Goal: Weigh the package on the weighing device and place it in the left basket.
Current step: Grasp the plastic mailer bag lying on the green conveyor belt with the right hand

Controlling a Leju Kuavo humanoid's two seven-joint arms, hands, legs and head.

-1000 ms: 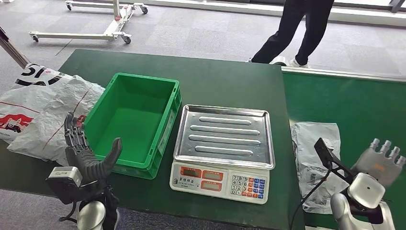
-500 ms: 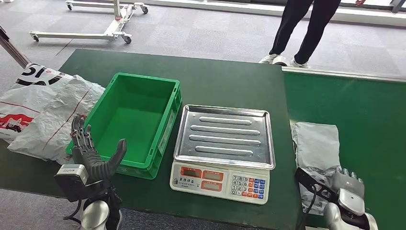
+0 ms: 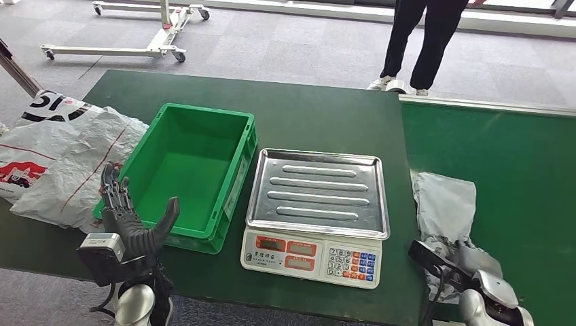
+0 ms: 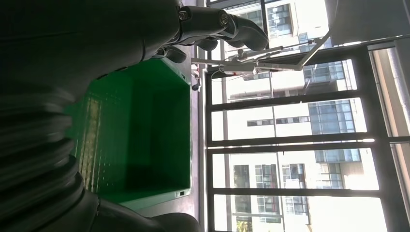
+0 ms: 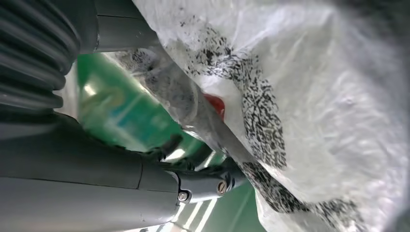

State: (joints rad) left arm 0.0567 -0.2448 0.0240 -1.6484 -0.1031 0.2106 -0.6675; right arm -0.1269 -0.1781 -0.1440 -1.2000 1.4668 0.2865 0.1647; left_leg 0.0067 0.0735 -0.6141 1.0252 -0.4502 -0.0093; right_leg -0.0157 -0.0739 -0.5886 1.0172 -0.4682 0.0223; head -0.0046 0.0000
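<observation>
The right hand (image 3: 483, 266) has descended onto the grey package (image 3: 445, 210), fingers closing on its near end. Left hand (image 3: 129, 221) waits open. Scale (image 3: 317, 217) and green basket (image 3: 173, 117) remain empty: weighing and placement pending.

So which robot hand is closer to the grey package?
The right hand. It is down on the near end of the grey package, right of the scale. The left hand hovers open by the green basket, across the scale.
</observation>
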